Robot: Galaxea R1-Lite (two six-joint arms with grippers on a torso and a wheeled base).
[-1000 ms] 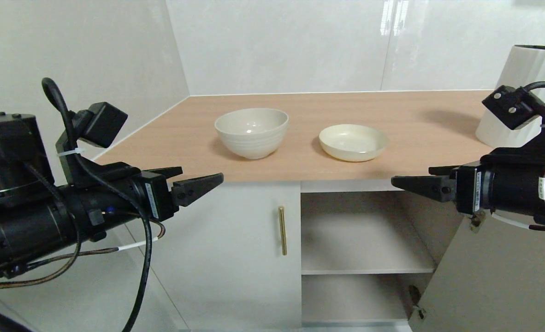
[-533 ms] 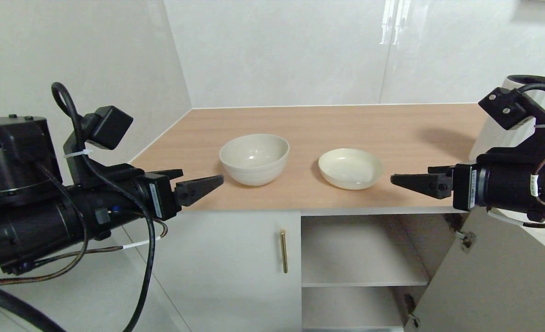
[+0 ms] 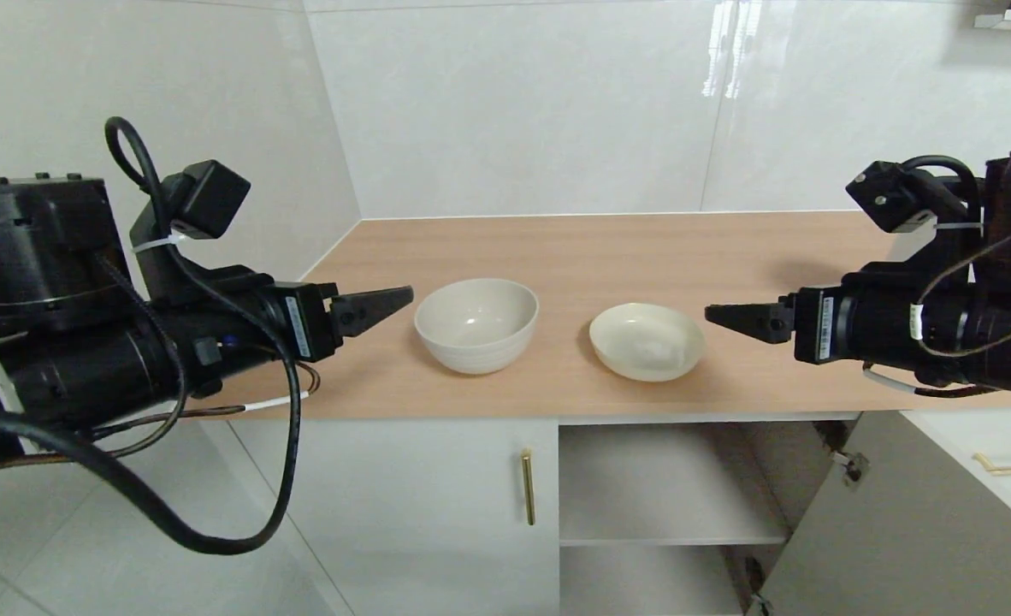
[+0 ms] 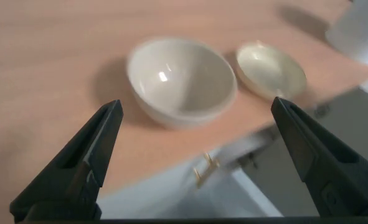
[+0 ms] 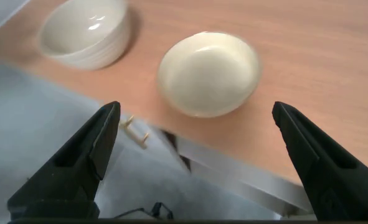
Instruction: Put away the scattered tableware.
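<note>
**Kitchen corner, tableware out, both claws released**

Upright on the wooden counter [image 3: 608, 248], near its front edge: deep bowl [image 3: 476, 325] to the left, shallow bowl [image 3: 647, 340] just beside it, not touching. Left gripper [image 3: 373, 298] spread wide, holding nothing, near the deep bowl. Right gripper [image 3: 745, 312] likewise spread and empty, near the shallow bowl. Below, cabinet door [image 3: 899, 530] swung open beside a shelf [image 3: 668, 539].
</note>
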